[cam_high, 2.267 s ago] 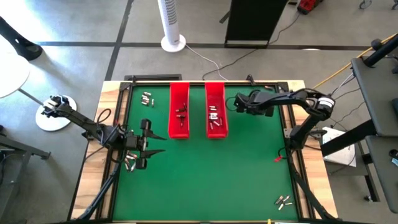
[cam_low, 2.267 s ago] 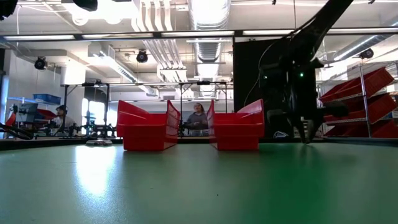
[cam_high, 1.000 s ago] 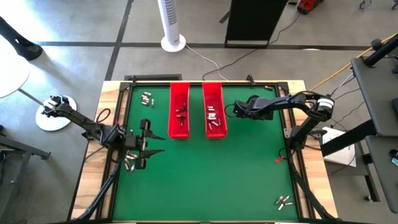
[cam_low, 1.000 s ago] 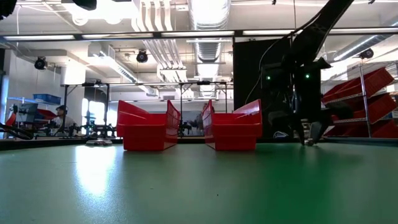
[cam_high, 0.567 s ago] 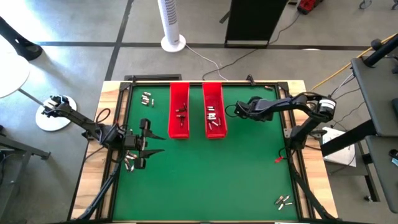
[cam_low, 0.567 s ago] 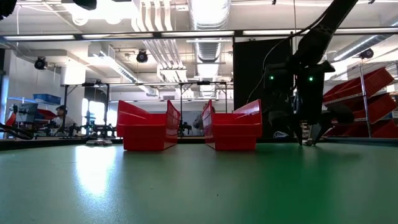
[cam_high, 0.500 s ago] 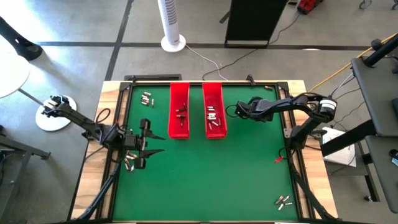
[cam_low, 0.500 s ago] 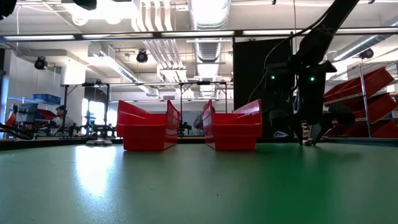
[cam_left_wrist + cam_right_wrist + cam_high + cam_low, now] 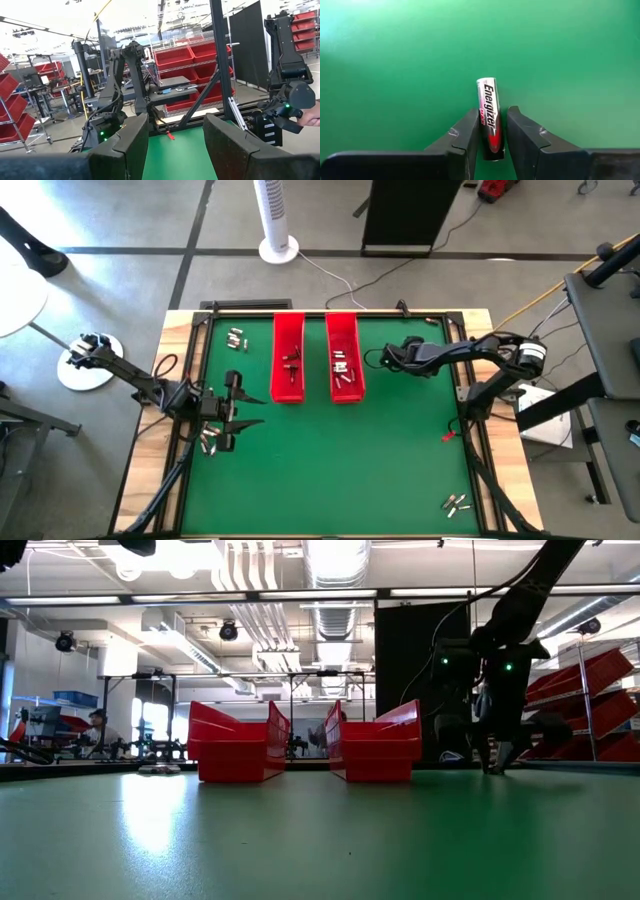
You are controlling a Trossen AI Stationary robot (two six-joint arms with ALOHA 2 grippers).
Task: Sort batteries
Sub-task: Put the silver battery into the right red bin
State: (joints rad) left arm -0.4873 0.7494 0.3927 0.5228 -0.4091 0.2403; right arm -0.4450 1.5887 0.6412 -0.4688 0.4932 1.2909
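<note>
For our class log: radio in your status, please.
Right gripper part open around one battery, beside the right red tray. Left gripper open, waiting at table's left. Nothing in the way.

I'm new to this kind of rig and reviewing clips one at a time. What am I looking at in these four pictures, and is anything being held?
Two robot arms work at a green table. One camera looks down from above, one looks level across the tabletop, and one sits on each wrist. Two red trays hold a few batteries; loose batteries lie near the table's corners. The right gripper, beside the right-hand tray in the overhead picture, has its fingers part open around an Energizer battery on the mat, not yet gripping it. The left gripper waits open at the table's left edge, holding nothing.
</note>
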